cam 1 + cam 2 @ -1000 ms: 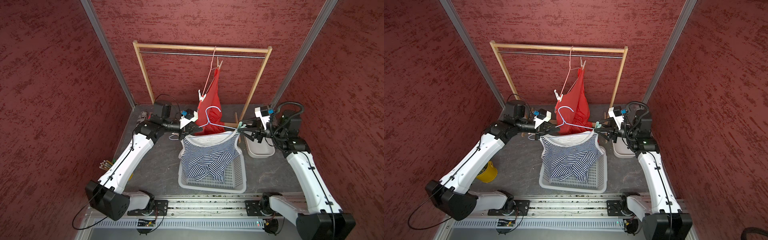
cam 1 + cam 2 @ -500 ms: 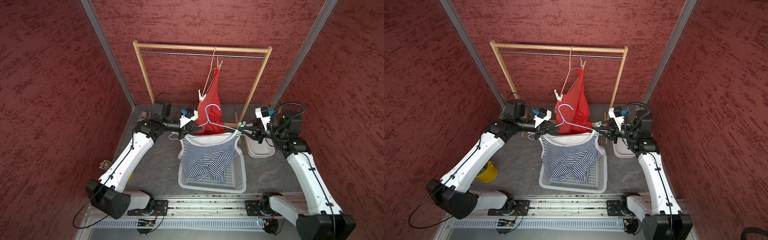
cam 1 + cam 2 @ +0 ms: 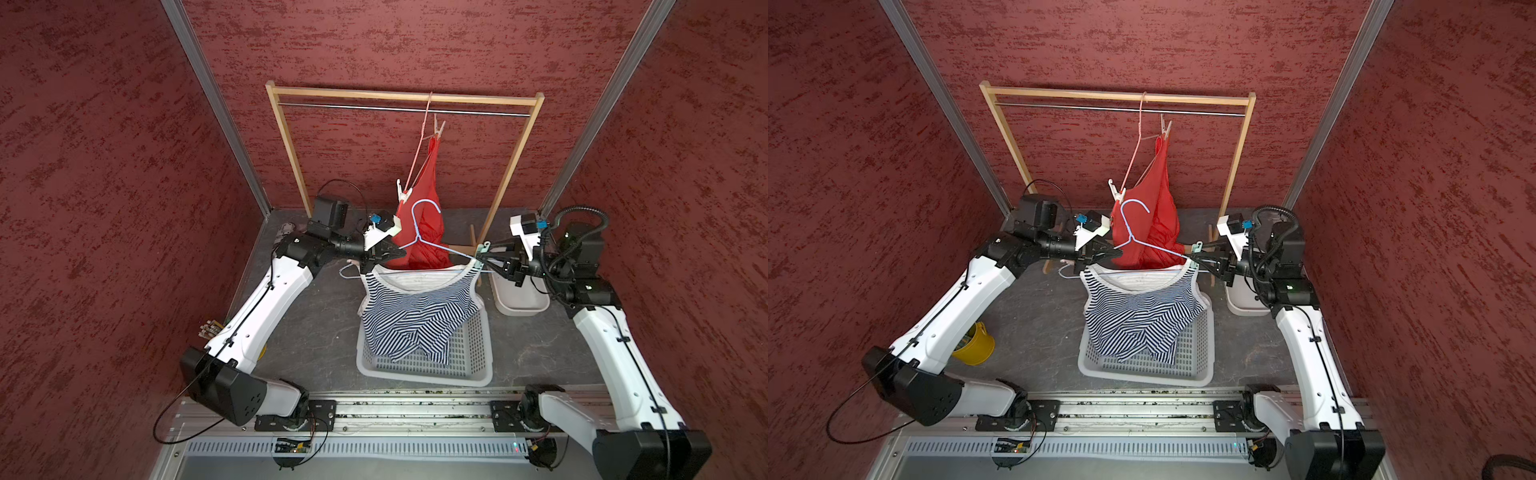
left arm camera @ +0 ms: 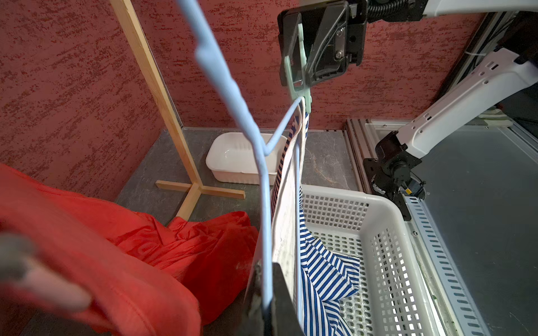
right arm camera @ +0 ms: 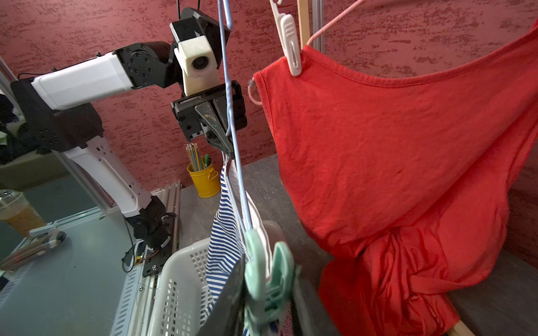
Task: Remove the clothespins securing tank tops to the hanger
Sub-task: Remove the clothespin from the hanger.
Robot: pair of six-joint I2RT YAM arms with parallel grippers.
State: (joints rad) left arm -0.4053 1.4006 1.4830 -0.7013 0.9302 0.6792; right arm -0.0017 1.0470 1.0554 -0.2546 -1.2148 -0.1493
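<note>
A navy-and-white striped tank top hangs on a light blue hanger, its hem in the basket. My left gripper is shut on the hanger's left end. At the right end a mint-green clothespin pins the strap to the wire, and my right gripper is shut on its handles. Behind them, the orange-red tank top hangs slanted from a pink hanger on the rail, held by a white clothespin low down and a beige clothespin high up.
A white perforated basket stands on the table in front. A small white tub sits under my right wrist. The wooden rack stands at the back, and a yellow cup of pencils is beside the left arm.
My right gripper's jaws have closed in on the mint-green clothespin. The left arm and the blue hanger have shifted a little, and the striped top has stayed nearly where it was.
</note>
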